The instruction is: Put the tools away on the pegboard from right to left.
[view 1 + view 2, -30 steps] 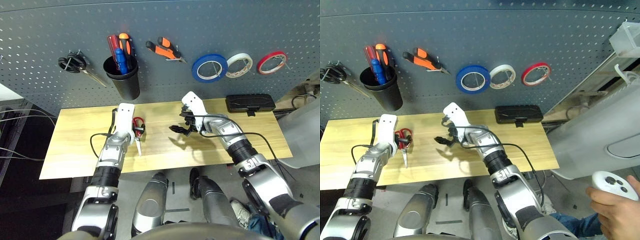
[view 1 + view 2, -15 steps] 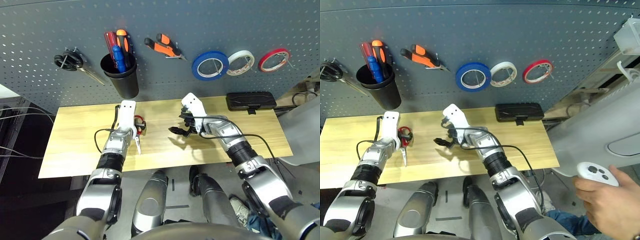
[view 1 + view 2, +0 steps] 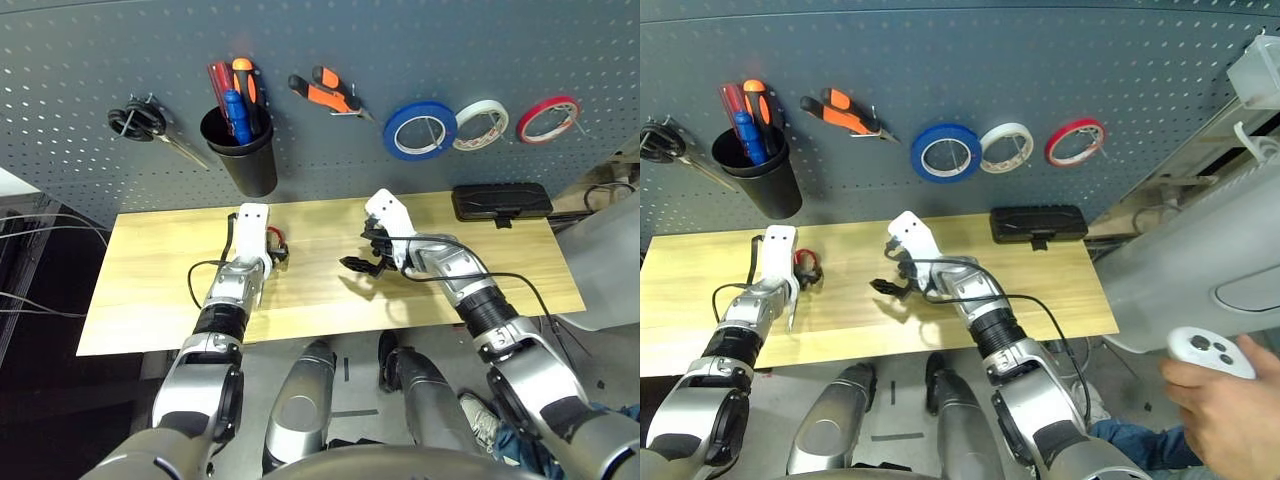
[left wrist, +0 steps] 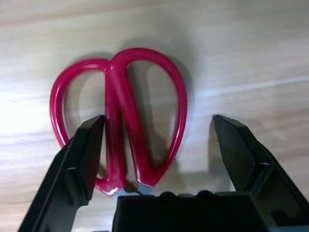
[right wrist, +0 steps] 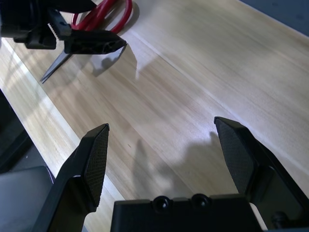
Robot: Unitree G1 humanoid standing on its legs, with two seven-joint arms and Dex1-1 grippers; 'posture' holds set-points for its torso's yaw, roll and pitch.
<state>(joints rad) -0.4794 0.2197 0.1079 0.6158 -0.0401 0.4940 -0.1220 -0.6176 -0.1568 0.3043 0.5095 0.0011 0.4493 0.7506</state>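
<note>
Left end effector (image 4: 157,140) lower than before, straddling red-handled scissors (image 4: 120,116).

The right pincer (image 5: 161,145) stood with its two black fingers (image 5: 89,162) spread wide above the pale wooden tabletop (image 5: 193,82), nothing between them. Across the wood, the left pincer (image 5: 72,41) hung over the red-handled scissors (image 5: 104,14), one dark finger reaching past the red loops. The scissors' grey blade pointed toward the tabletop's near edge. Finger shadows fell on the wood.
</note>
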